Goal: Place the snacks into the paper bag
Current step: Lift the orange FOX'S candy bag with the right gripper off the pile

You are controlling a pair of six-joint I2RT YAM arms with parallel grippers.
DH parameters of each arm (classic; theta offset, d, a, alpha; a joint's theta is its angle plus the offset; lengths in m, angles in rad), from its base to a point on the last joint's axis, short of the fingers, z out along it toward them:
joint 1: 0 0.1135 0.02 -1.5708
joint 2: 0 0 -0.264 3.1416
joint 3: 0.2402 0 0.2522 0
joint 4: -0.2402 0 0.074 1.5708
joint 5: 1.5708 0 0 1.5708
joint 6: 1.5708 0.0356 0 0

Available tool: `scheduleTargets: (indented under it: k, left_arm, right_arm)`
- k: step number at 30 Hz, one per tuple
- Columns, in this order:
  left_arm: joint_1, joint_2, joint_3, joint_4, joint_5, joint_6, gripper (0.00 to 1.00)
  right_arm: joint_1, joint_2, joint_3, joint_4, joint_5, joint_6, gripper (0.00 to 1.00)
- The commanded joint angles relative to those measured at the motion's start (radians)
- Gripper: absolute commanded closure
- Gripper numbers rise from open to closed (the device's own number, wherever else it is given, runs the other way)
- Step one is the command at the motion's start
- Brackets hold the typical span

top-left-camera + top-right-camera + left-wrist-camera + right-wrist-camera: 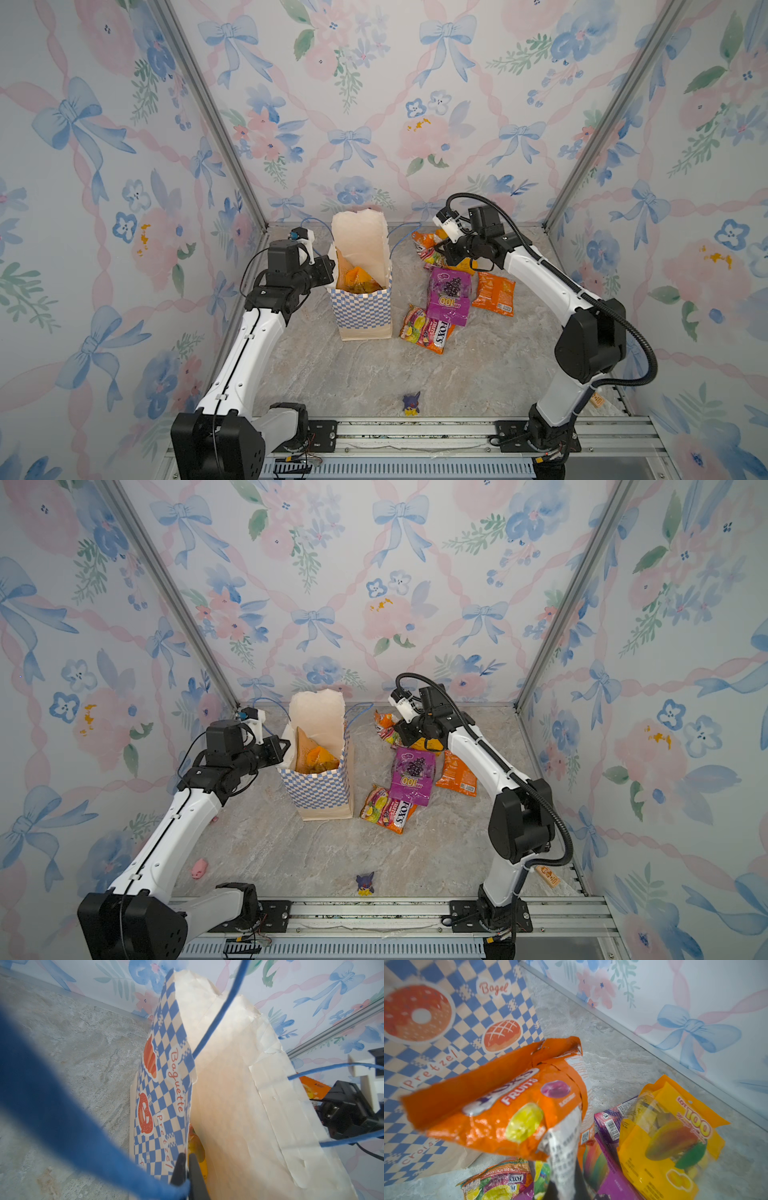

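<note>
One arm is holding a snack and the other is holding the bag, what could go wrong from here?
1. The right fingers grip the orange FOX'S packet by one end only, so it could slip or swing on the way over.
2. The paper bag has a narrow mouth with a loose blue cord handle beside it; the packet may snag.
3. The left fingers pinch just the bag's thin rim; a bump might tear or tip it.

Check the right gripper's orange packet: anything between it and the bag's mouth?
No solid thing. The orange packet hangs in the right gripper beside the paper bag. Only the bag's blue cord handle loops out on that side, so it could snag. The left gripper pinches the left rim, holding the mouth open.
</note>
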Motion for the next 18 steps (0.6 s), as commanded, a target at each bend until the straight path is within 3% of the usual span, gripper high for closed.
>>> scheduleTargets:
  k: [1,18]
  left_arm:
    - [-0.018,0.022,0.005,0.048,0.020,-0.003,1.00]
    - [-0.088,0.084,0.035,0.114,0.054,-0.003,1.00]
  right_arm:
    - [-0.014,-0.060,0.027,0.013,-0.078,0.076,1.00]
    - [-0.073,-0.221,0.080,-0.005,-0.131,0.166,1.00]
